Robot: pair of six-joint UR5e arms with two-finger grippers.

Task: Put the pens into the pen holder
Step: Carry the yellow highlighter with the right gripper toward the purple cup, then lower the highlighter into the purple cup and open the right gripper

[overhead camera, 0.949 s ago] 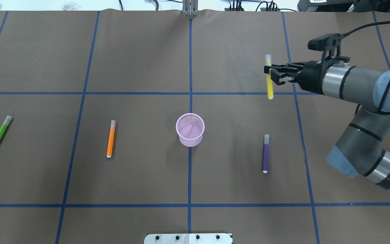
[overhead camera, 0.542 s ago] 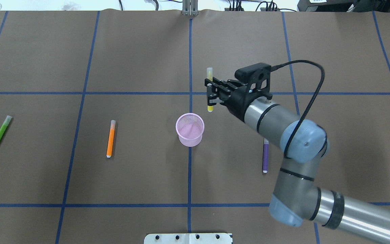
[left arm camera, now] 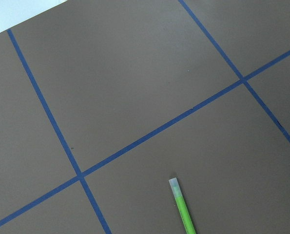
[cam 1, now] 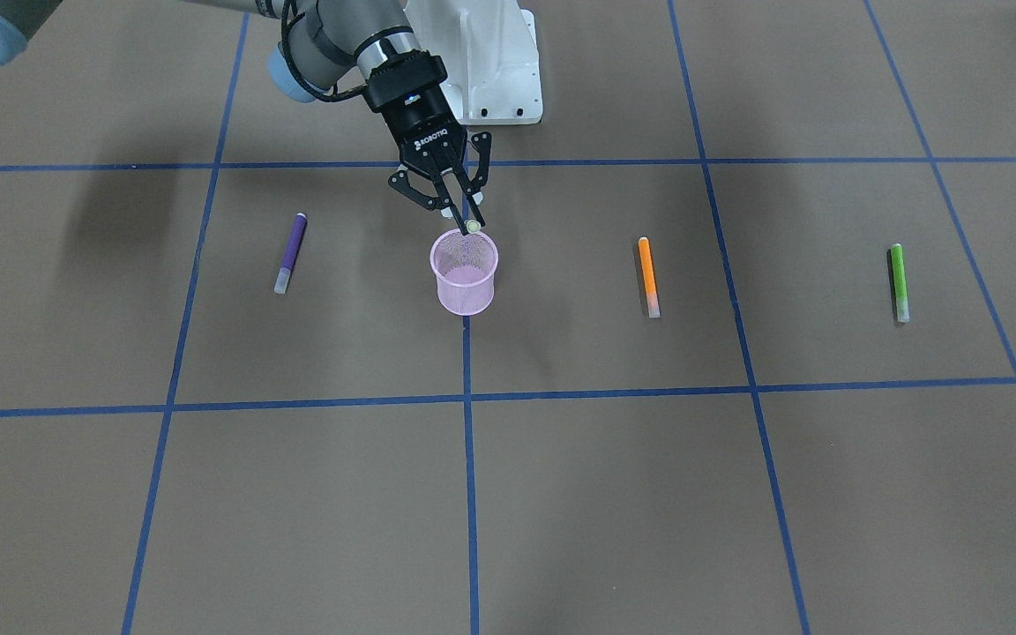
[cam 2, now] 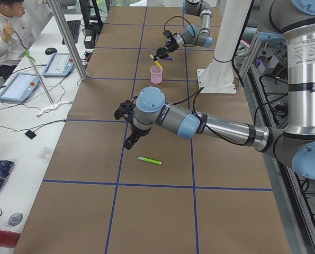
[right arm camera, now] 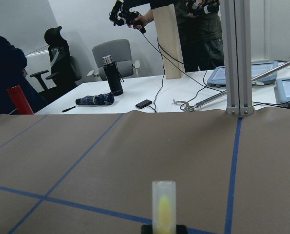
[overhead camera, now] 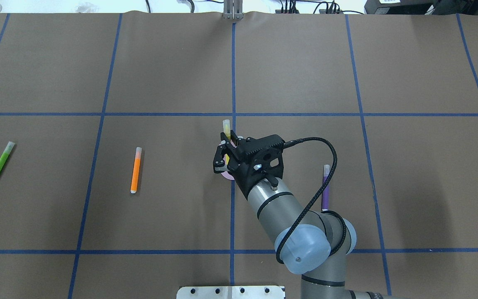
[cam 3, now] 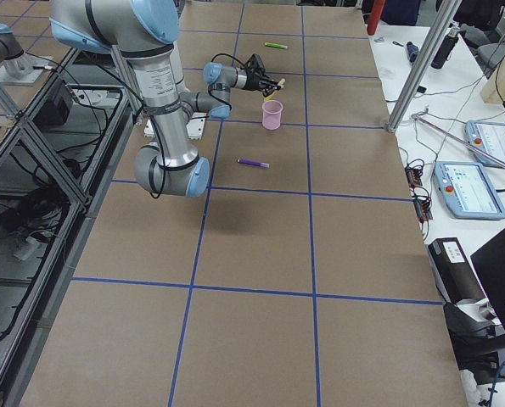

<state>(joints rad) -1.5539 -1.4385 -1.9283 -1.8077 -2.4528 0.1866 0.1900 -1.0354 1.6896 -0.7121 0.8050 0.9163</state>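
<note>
My right gripper (overhead camera: 223, 154) is shut on the yellow pen (overhead camera: 225, 126) and holds it upright right over the pink mesh pen holder (cam 1: 466, 273). In the overhead view the gripper hides most of the holder (overhead camera: 226, 176). The pen's cap shows at the bottom of the right wrist view (right arm camera: 164, 207). The purple pen (overhead camera: 325, 189), orange pen (overhead camera: 135, 170) and green pen (overhead camera: 0, 163) lie flat on the table. My left gripper (cam 2: 129, 143) hangs above the green pen (cam 2: 149, 160); it is open.
The brown table cover has blue tape grid lines (overhead camera: 233, 74). The robot's white base (cam 1: 490, 70) stands behind the holder. Operators' desks with tablets (cam 2: 19, 87) line the far side.
My right arm has swung left and back toward the robot with the yellow pen, from the table's right rear to over the pen holder. The other pens have not moved.
</note>
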